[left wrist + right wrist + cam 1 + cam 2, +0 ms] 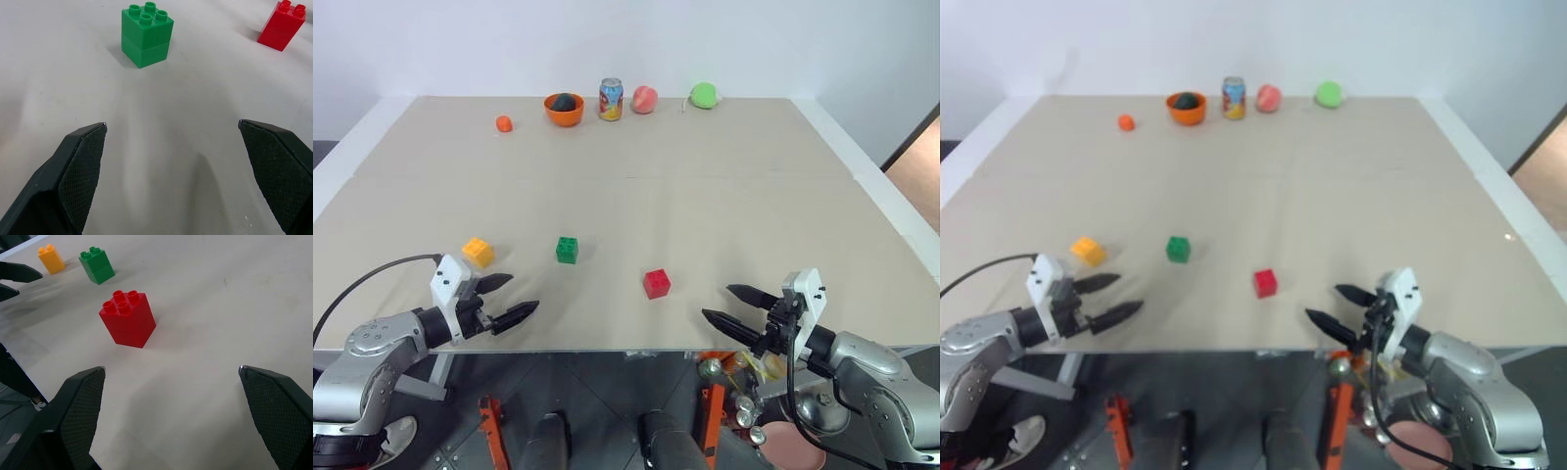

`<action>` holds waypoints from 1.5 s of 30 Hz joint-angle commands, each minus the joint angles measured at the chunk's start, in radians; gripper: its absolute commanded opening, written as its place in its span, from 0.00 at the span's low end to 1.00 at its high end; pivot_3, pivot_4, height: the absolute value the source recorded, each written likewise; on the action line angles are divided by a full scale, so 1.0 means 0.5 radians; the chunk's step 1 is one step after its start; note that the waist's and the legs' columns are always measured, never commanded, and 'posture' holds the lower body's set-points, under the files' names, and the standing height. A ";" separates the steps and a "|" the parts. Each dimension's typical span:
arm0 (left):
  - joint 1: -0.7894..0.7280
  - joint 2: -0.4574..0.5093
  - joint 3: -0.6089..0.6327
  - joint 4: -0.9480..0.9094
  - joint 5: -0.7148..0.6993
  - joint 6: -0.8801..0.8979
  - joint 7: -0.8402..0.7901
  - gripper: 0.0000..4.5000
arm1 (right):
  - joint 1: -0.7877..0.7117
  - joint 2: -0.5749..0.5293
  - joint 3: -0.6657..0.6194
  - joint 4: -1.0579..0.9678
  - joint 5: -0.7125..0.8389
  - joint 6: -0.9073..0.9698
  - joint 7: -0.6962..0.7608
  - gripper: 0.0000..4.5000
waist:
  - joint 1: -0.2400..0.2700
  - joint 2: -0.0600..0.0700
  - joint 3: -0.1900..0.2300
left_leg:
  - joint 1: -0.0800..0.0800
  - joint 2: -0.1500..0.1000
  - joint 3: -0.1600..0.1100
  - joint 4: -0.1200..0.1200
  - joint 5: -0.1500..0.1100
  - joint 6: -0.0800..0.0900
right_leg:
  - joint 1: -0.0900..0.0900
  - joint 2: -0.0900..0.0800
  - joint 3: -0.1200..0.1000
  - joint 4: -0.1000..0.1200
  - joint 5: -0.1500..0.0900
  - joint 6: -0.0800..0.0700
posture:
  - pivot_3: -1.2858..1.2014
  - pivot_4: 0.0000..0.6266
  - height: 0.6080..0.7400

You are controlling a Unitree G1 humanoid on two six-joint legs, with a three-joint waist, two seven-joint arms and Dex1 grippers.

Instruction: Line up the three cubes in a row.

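Cubes sit apart on the near half of the beige table (pixel 724 196), none touching another; the yellow-orange cube (pixel 478 252) lies farthest to the robot's left, the green cube (pixel 567 250) is to its right at about the same depth, and the red cube (pixel 657 283) is further right again and closer to the near edge; together they form a loose slanting spread, not a straight row. Studs face up on the green and red ones. The left gripper (pixel 503 300) hovers at the near edge, just in front of the yellow-orange cube, its two black fingers spread wide and holding nothing; its wrist camera looks toward the green cube with the red one off to the side. The right gripper (pixel 736 309) hovers at the near edge to the right of the red cube, fingers likewise spread wide and empty; its wrist camera faces the red cube, with the green and yellow-orange ones beyond. Along the far side stand a small orange fruit (pixel 504 123), an orange bowl (pixel 564 115) with a dark round thing inside, a drink can (pixel 611 99), a pink-red fruit (pixel 644 99) and a green ball (pixel 704 95).
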 commanded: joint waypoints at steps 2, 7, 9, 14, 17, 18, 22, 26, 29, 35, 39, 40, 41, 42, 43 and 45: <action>-0.008 0.027 -0.030 -0.009 0.023 -0.144 -0.150 0.99 | -0.015 -0.048 0.002 -0.193 0.075 0.039 0.032 1.00 | 0.000 0.000 0.000 | 0.000 0.000 0.000 0.000 0.000 0.000 | 0.000 0.000 0.000 0.000 0.000 0.000 | 0.52 0.24 1.00; -0.078 0.026 -0.072 0.142 -0.025 -0.425 -0.562 0.99 | 0.002 -0.153 0.046 -0.347 0.119 0.115 0.105 1.00 | 0.001 -0.001 -0.001 | 0.000 0.000 0.000 0.000 0.000 0.000 | 0.000 0.000 0.000 0.000 0.000 0.000 | 0.52 0.24 1.00; -0.111 0.020 -0.097 0.188 -0.007 -0.481 -0.629 0.99 | -0.003 -0.186 0.065 -0.374 0.128 0.132 0.131 1.00 | 0.002 -0.001 -0.001 | 0.000 0.000 0.001 0.000 0.000 0.000 | 0.000 -0.001 0.000 0.000 0.000 0.000 | 0.52 0.24 1.00; -0.187 -0.010 -0.155 0.263 0.027 -0.615 -0.750 0.99 | -0.067 -0.222 0.217 -0.367 0.023 0.150 0.135 1.00 | 0.002 -0.003 -0.002 | 0.000 0.000 0.002 0.000 0.000 0.000 | 0.000 -0.002 0.000 0.000 0.000 0.000 | 0.52 0.24 1.00; -0.239 -0.043 -0.200 0.299 0.045 -0.657 -0.761 0.99 | -0.182 -0.187 0.359 -0.253 -0.162 0.118 0.028 1.00 | 0.001 -0.003 -0.002 | 0.001 0.000 0.002 0.000 0.000 0.000 | 0.000 -0.001 0.000 0.000 0.000 0.000 | 0.52 0.24 1.00; -0.252 -0.054 -0.208 0.306 0.045 -0.665 -0.764 0.99 | -0.229 -0.167 0.390 -0.211 -0.193 0.135 -0.010 1.00 | 0.001 -0.004 -0.002 | 0.000 0.000 0.002 0.000 0.000 0.000 | 0.000 -0.001 0.000 0.000 0.000 0.000 | 0.52 0.24 1.00; -0.271 -0.082 -0.225 0.306 0.022 -0.673 -0.769 0.99 | -0.308 -0.129 0.472 -0.150 -0.271 0.126 -0.039 1.00 | 0.002 -0.004 -0.003 | 0.000 0.000 0.003 0.001 0.000 0.000 | 0.000 -0.001 0.000 0.000 0.000 0.000 | 0.52 0.24 1.00; -0.286 -0.099 -0.234 0.300 0.004 -0.682 -0.776 0.99 | -0.378 -0.080 0.506 -0.122 -0.302 0.161 -0.084 1.00 | 0.002 -0.004 -0.003 | 0.000 0.000 0.002 0.000 0.000 0.001 | 0.000 0.000 0.000 0.000 -0.001 0.001 | 0.52 0.24 1.00; -0.287 -0.103 -0.241 0.306 0.012 -0.699 -0.788 0.99 | -0.409 -0.049 0.535 -0.109 -0.328 0.170 -0.108 1.00 | 0.002 -0.004 -0.003 | 0.000 0.000 0.002 0.000 0.000 0.001 | 0.001 0.000 0.000 0.000 -0.001 0.001 | 0.52 0.24 1.00; -0.294 -0.119 -0.250 0.338 0.030 -0.727 -0.807 0.99 | -0.508 0.032 0.588 -0.058 -0.367 0.223 -0.163 1.00 | 0.001 -0.005 -0.003 | 0.000 0.001 0.002 0.001 0.000 0.001 | 0.002 0.001 0.000 0.000 0.000 0.000 | 0.52 0.24 1.00; -0.290 -0.126 -0.253 0.349 0.038 -0.742 -0.812 0.99 | -0.571 0.076 0.641 0.006 -0.416 0.215 -0.176 1.00 | 0.001 -0.005 -0.003 | 0.001 0.001 0.002 0.001 0.000 0.001 | 0.002 0.001 0.000 0.000 0.000 0.000 | 0.52 0.24 1.00; -0.289 -0.128 -0.254 0.342 0.037 -0.738 -0.807 0.99 | -0.590 0.088 0.660 0.018 -0.428 0.216 -0.180 1.00 | 0.001 -0.005 -0.003 | 0.000 0.001 0.002 0.001 0.000 0.001 | 0.002 0.002 0.000 0.000 0.000 0.000 | 0.52 0.24 1.00; -0.288 -0.130 -0.255 0.335 0.037 -0.733 -0.802 0.99 | -0.606 0.099 0.675 0.028 -0.437 0.217 -0.178 1.00 | 0.001 -0.005 -0.003 | 0.000 0.001 0.002 0.001 0.000 0.001 | 0.002 0.002 0.000 0.000 0.000 0.000 | 0.52 0.24 1.00; -0.287 -0.133 -0.255 0.330 0.036 -0.731 -0.799 0.99 | -0.622 0.111 0.688 0.041 -0.447 0.218 -0.181 1.00 | 0.001 -0.005 -0.003 | 0.000 0.001 0.002 0.001 0.000 0.001 | 0.002 0.002 0.000 0.000 0.000 0.000 | 0.52 0.24 1.00; -0.287 -0.133 -0.253 0.327 0.034 -0.728 -0.797 0.99 | -0.637 0.121 0.698 0.052 -0.458 0.220 -0.185 1.00 | -0.001 -0.005 -0.003 | 0.000 0.001 0.002 0.001 0.000 0.001 | 0.002 0.002 0.000 0.000 0.000 0.000 | 0.52 0.24 1.00; -0.287 -0.135 -0.249 0.326 0.033 -0.725 -0.793 0.99 | -0.677 0.142 0.726 0.086 -0.501 0.221 -0.213 1.00 | 0.000 -0.005 -0.003 | 0.001 0.004 0.001 0.001 0.000 0.001 | 0.002 0.004 0.000 0.000 0.000 0.000 | 0.52 0.24 1.00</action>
